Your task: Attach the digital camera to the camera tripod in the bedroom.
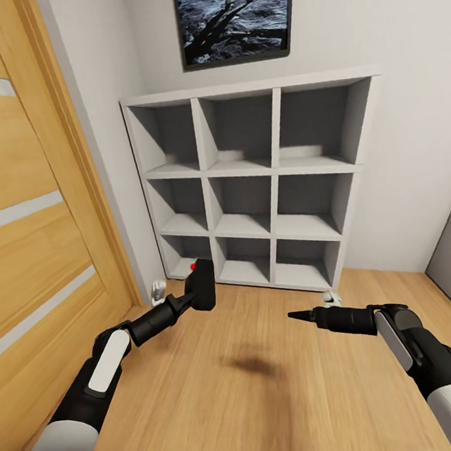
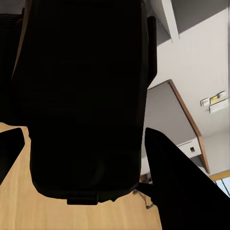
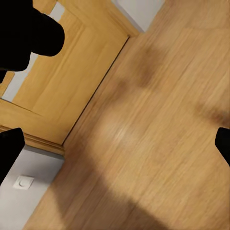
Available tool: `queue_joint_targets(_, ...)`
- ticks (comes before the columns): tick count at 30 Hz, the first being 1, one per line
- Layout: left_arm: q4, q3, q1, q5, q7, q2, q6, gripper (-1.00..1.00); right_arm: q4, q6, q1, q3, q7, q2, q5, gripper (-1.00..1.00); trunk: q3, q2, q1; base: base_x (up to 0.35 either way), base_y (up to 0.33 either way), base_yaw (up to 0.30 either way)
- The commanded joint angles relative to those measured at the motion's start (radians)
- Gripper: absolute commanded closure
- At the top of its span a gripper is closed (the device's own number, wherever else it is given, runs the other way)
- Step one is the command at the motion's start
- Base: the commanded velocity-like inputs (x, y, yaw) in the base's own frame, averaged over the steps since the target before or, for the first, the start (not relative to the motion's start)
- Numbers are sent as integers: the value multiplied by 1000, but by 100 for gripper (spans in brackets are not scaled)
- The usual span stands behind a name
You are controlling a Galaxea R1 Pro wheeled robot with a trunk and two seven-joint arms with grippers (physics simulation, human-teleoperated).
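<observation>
One small boxy black digital camera with red button [image 1: 202,284] pinched in left gripper [image 1: 191,296], carried above light wood floor [image 1: 270,400] before white nine-cube shelf [image 1: 259,181]. Right gripper [image 1: 294,315] wide open, nothing held. Tripod yet to be reached. Risk judged: camera slipped or knocked against wooden door [image 1: 23,203] during turn (grip seems narrow), drop to floor caused.

Black digital camera [image 1: 202,285] in left hand [image 1: 191,294]
</observation>
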State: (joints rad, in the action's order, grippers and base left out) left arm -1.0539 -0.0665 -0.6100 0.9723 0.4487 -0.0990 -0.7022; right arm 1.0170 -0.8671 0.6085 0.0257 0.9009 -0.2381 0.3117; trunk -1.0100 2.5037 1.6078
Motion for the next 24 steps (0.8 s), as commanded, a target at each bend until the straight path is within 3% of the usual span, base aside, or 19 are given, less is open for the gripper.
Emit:
queue_joint_targets(1, 0, -1, -1, 3, 1, -1, -3, 100, 0, -4, 0, 1, 3, 0, 0, -100, 3, 0, -1, 0, 0, 0)
queue_joint_targets(17, 0, -1, -1, 3, 2, -1, -3, 100, 0, -4, 0, 0, 3, -1, 0, -100, 65, -4, -8, 0, 0, 0)
queue_joint_targets(24, -1, -2, -1, 3, 2, -1, -3, 100, 0, -4, 0, 0, 3, -1, 0, -100, 87, -53, -35, 0, 0, 0)
